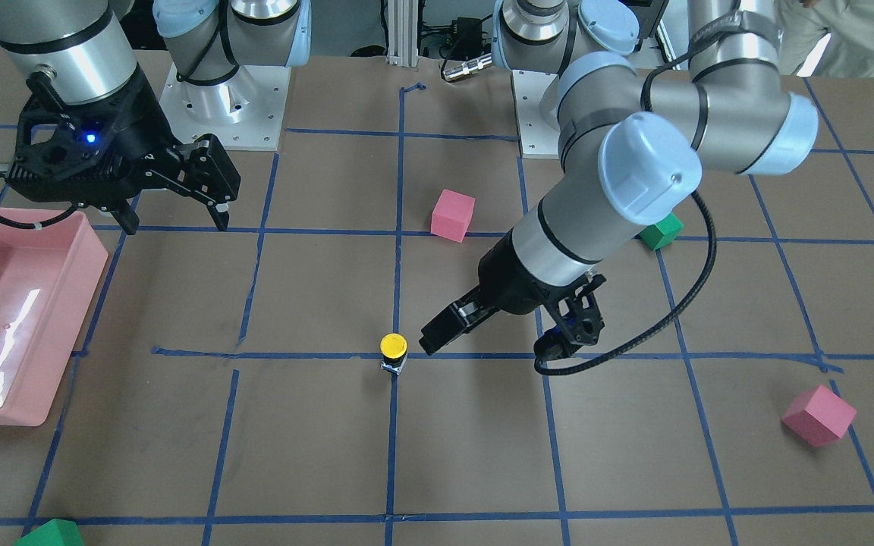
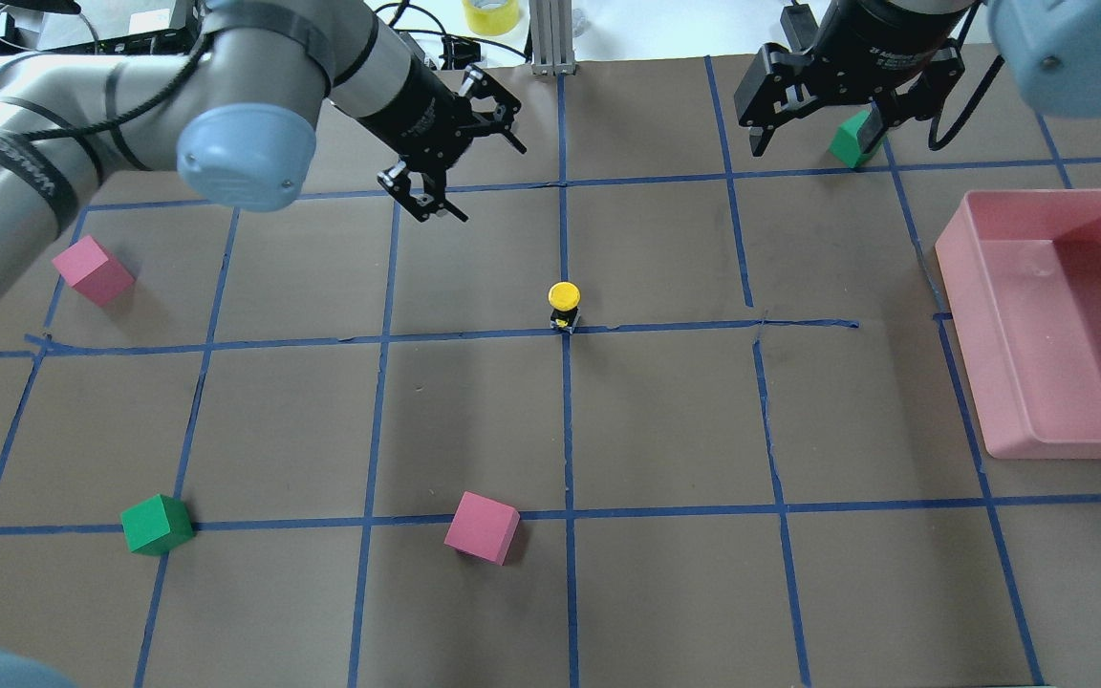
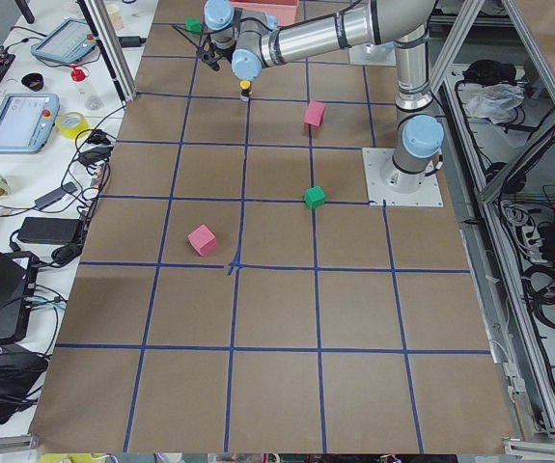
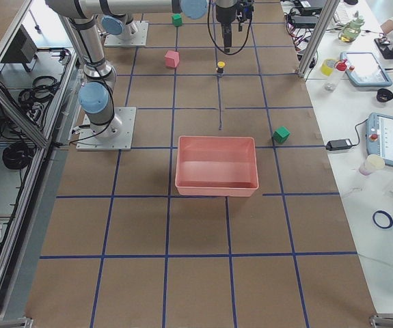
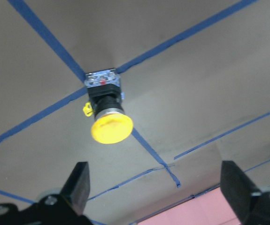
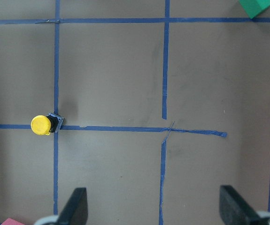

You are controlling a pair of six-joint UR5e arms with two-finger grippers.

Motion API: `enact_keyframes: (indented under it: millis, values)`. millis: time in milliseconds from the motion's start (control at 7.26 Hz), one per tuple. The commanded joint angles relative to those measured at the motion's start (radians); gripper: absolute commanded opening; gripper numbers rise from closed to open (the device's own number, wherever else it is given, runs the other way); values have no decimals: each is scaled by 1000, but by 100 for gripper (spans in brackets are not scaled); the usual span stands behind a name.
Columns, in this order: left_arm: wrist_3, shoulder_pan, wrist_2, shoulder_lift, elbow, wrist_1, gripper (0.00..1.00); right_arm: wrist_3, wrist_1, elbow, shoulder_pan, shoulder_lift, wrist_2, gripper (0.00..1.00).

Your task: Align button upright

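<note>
The button (image 1: 393, 353) stands upright on a blue tape crossing near the table's middle, yellow cap on top, black body, silvery base. It also shows in the overhead view (image 2: 563, 304), the left wrist view (image 5: 107, 117) and the right wrist view (image 6: 43, 125). My left gripper (image 1: 498, 341) is open and empty, raised a little beyond the button on the robot's left, not touching it; its fingers (image 5: 78, 187) frame the button from a distance. My right gripper (image 1: 175, 220) is open and empty, hovering high and far from the button, near the bin.
A pink bin (image 2: 1067, 325) sits on the robot's right. Two pink cubes (image 2: 482, 527) (image 2: 92, 270) and two green cubes (image 2: 157, 524) (image 2: 854, 139) lie scattered on the brown table with its blue tape grid.
</note>
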Motion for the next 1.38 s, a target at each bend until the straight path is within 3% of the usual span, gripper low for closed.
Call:
enact_keyframes:
  millis: [0,275,689,826,1240]
  values:
    - [415,10,257,145,35,-174,100,0,2,0,0,-1,0,100]
    - [729,10,295,252,2,-196,100,1,4,0,3,-3,-3,100]
    - [739,15,344,320,-38,-254,100,11,2,-2,24,-3,-9,100]
    - [750,25,399,332,-44,-254,100,21,5,-3,28,-3,-14,100]
    - [735,54,392,330,-34,-296,100,21,13,-5,34,-5,-16,100]
